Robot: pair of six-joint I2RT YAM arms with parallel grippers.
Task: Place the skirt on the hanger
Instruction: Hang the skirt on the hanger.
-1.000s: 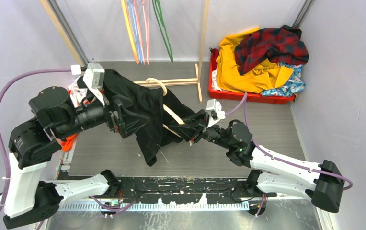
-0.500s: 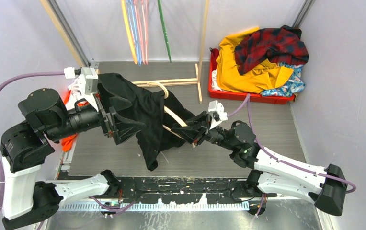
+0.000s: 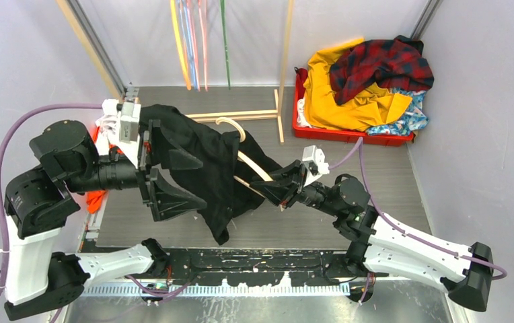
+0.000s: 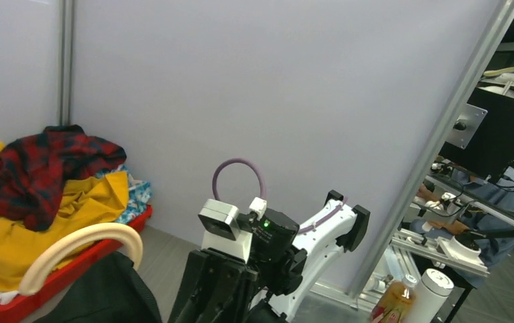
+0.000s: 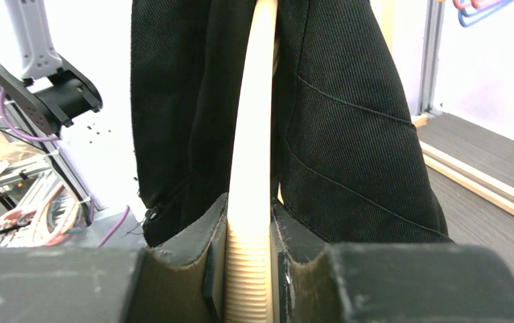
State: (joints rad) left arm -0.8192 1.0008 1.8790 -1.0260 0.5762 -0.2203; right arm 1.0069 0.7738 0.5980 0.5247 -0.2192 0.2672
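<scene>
The right claw (image 5: 249, 225) is clamped tight on the ribbed end of the cream hanger (image 5: 251, 128), held up above the table (image 3: 389, 182). A black garment (image 3: 207, 158) hangs over that hanger on both sides. The left claw (image 3: 177, 180) stands with jaws spread wide, the black cloth behind and below its upper finger. A blue patterned cloth lies farther back at the right in the red bin (image 3: 348, 136), partly under a yellow garment (image 3: 338, 101).
</scene>
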